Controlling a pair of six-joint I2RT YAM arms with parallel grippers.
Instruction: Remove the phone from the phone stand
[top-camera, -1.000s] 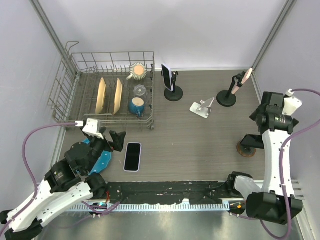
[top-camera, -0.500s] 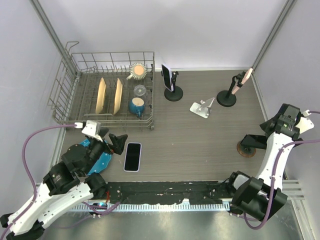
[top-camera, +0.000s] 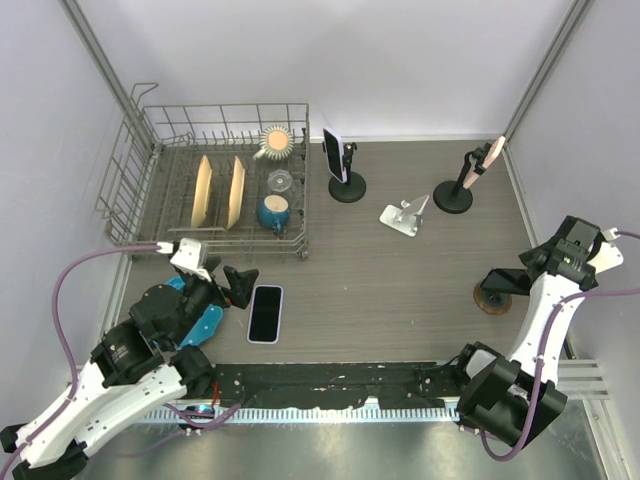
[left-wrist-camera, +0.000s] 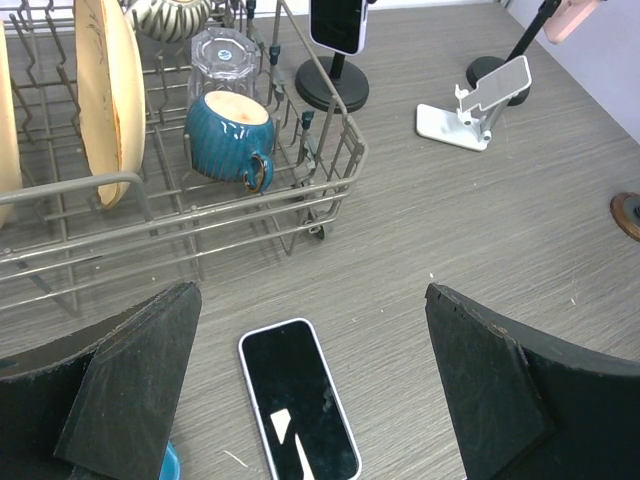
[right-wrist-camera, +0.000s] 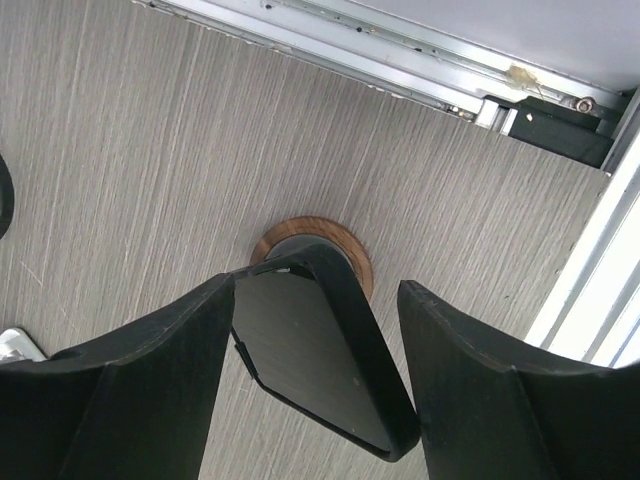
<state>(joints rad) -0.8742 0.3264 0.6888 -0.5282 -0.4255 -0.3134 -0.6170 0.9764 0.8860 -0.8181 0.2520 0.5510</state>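
Observation:
My right gripper (top-camera: 532, 266) is open at the table's right side, its jaws either side of a dark flat slab in a black frame (right-wrist-camera: 320, 350) on a stand with a round wooden base (top-camera: 493, 296). In the right wrist view the left finger (right-wrist-camera: 150, 380) sits against the slab's edge and the right finger is apart from it. My left gripper (top-camera: 238, 283) is open and empty beside a white-edged phone (top-camera: 265, 313) lying flat on the table, which also shows in the left wrist view (left-wrist-camera: 298, 400). A black phone (top-camera: 332, 154) stands on a black round-base stand (top-camera: 347, 187).
A wire dish rack (top-camera: 215, 185) with plates, a glass and a blue mug fills the back left. A white folding stand (top-camera: 405, 217) and a black stand holding a pink phone (top-camera: 470, 180) are at the back right. A blue object (top-camera: 205, 318) lies under my left arm.
My right arm has swung down and slightly toward the front of the table, bringing its open jaws around the slab on the wooden-base stand. My left gripper shifted slightly; the flat phone has not moved.

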